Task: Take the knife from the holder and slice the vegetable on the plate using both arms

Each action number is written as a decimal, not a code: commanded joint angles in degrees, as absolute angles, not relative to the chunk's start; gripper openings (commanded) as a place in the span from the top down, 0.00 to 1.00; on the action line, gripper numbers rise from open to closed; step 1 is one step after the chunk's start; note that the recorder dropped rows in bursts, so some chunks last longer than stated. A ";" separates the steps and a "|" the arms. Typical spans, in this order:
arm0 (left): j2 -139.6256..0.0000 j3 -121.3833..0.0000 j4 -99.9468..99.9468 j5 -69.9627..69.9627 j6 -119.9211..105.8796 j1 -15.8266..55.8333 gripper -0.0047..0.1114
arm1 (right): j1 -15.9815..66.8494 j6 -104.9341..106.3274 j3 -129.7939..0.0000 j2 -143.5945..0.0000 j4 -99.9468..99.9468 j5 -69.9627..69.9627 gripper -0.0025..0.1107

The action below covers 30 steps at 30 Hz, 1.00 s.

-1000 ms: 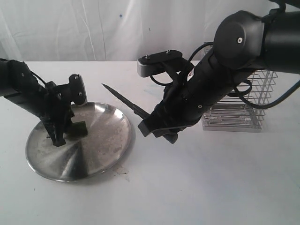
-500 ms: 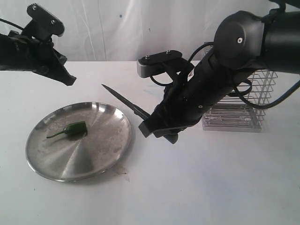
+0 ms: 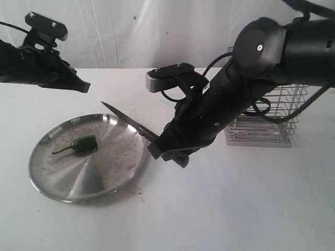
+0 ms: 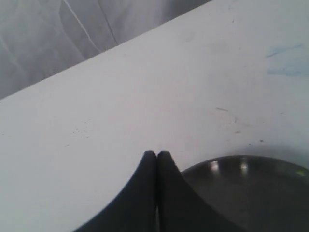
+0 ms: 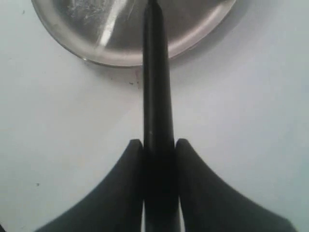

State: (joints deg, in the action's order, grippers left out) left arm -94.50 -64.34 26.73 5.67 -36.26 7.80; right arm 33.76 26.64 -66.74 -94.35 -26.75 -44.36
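Observation:
The dark green vegetable [image 3: 81, 145] lies whole on the left half of the steel plate [image 3: 104, 172], its stem pointing left. My right gripper [image 3: 159, 146] is shut on the black knife [image 3: 128, 121] by its handle; the blade slants up and left, its tip over the plate's far right rim. In the right wrist view the knife [image 5: 157, 87] runs out between the fingers [image 5: 135, 164] toward the plate [image 5: 198, 29]. My left gripper [image 3: 84, 86] is shut and empty, raised above the table behind the plate's left side. The wire holder [image 3: 267, 117] stands behind the right arm.
A white table [image 3: 235, 209] carries everything, with a pale curtain behind. The right arm's bulky black links [image 3: 246, 89] and a grey camera block [image 3: 157, 81] hang over the table's middle. The plate's edge [image 4: 241, 164] shows beside the left fingertips [image 4: 149, 157].
The left gripper left the vegetable and rose to the back left, then edged right. The right arm brought the knife left and lower, its tip now over the plate's rim.

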 commanded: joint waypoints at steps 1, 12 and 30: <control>-85.86 -64.11 27.77 -1.85 -34.51 8.02 0.96 | 35.56 25.93 -66.74 -98.17 -30.71 -42.77 0.98; -79.34 -62.04 22.18 -18.11 -29.17 8.02 0.96 | 48.48 -10.87 -77.28 -106.52 -8.53 -34.98 0.98; -93.37 -52.09 28.80 7.57 -14.71 8.02 0.96 | 50.89 -21.81 -80.70 -113.82 -5.71 -32.92 0.98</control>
